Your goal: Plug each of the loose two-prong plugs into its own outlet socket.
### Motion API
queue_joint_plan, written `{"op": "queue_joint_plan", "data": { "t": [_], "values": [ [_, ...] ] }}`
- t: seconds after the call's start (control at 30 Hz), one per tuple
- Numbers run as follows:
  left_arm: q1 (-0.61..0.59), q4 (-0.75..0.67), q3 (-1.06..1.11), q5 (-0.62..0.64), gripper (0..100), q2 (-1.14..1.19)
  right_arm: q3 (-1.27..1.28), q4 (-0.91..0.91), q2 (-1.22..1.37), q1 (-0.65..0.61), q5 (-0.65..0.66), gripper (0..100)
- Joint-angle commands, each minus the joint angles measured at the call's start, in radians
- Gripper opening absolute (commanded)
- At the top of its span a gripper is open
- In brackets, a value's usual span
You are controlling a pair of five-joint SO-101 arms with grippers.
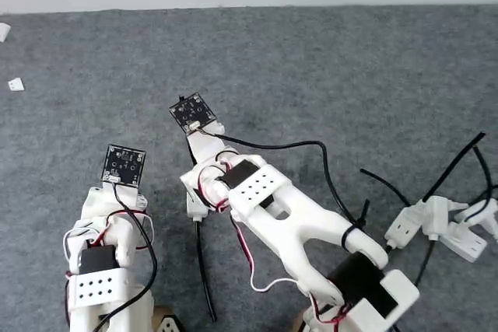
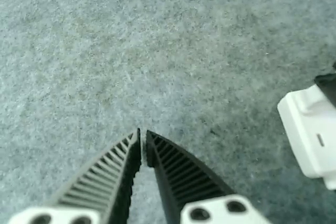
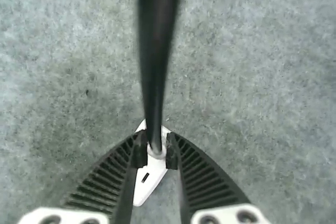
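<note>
The right hand (image 3: 153, 148) is closed narrowly on a white plug (image 3: 147, 177), gripping it at the neck where its black cable (image 3: 156, 51) leaves, low over the grey worktop (image 1: 311, 75). The left hand (image 2: 143, 135) is closed to a sliver and holds nothing. The hold is small and the prongs cannot be seen, so the plug may pivot or slip, more so if the cable drags. The white outlet sockets (image 1: 405, 227) lie loose, one right under the right hand and the others off to the right, and unbraced they would likely slide away under insertion.
</note>
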Motion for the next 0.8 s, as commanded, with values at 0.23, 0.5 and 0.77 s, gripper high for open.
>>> {"op": "queue_joint_plan", "data": {
  "t": [0.23,0.5,0.77],
  "values": [
    [-0.028,-0.015,-0.012,-0.017,2,-0.014,-0.097,0.142,0.071,-0.122,-0.138,25.1],
    [-0.091,-0.063,-0.022,-0.008,2,-0.015,-0.14,0.142,0.11,-0.125,-0.193,25.8],
    [-0.201,-0.075,-0.071,0.066,2,-0.008,-0.219,0.143,0.177,-0.203,-0.241,25.5]
  ]
}}
